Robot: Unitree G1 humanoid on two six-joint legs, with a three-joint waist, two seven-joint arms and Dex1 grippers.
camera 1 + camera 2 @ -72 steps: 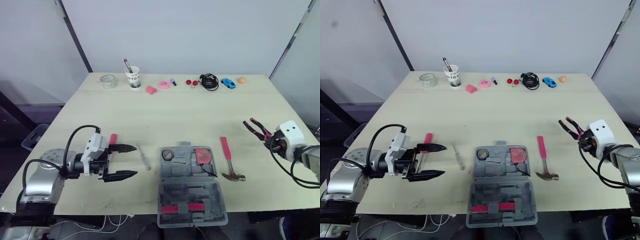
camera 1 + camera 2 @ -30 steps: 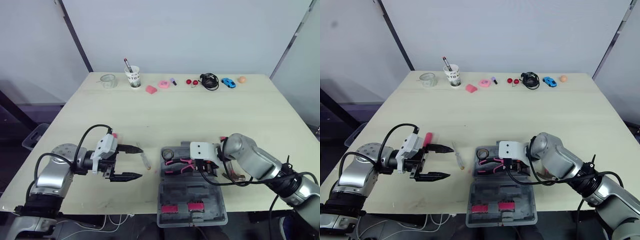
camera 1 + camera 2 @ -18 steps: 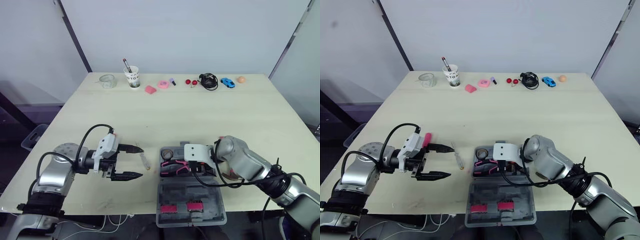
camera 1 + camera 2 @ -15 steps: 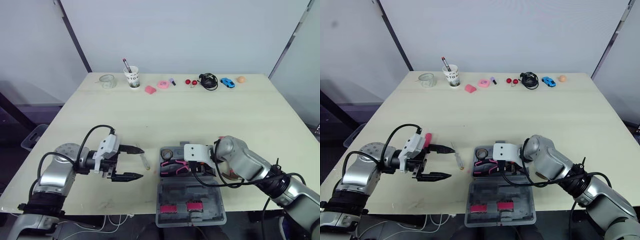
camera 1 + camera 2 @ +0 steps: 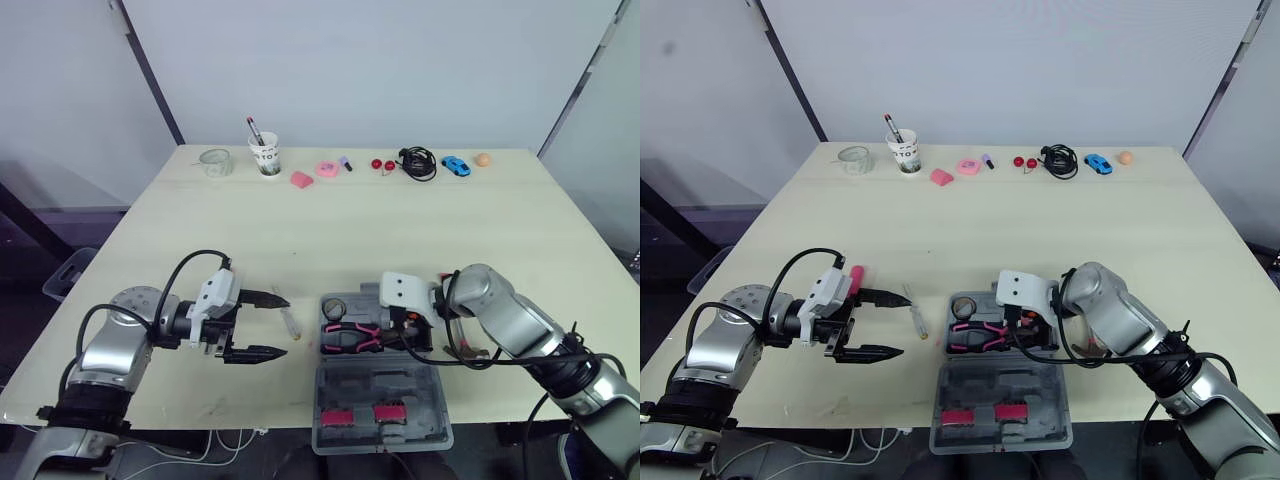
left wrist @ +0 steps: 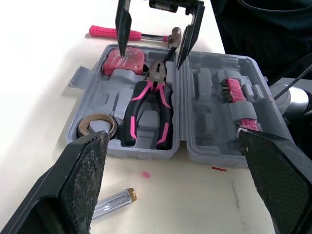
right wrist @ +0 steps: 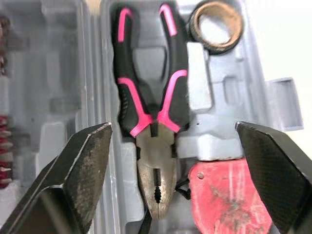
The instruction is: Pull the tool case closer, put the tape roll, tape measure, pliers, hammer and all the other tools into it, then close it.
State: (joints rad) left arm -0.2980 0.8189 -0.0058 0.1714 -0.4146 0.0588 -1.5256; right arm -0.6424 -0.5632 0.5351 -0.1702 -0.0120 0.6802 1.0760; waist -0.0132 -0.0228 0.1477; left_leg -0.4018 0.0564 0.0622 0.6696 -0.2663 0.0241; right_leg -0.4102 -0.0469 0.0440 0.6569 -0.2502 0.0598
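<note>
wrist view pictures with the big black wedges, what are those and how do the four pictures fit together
This is a two-armed humanoid robot. The two wide pictures come from twin cameras on its head, looking down over a table. The two close pictures come from a camera on each wrist; the black wedges are that arm's own two fingers, which together make its grasping tool. The left tool is open beside the open tool case and holds nothing. The right tool is open above that case, also empty. In the case lie the pliers, a tape roll and a red tape measure. The hammer lies on the table at the case's right side.
</note>
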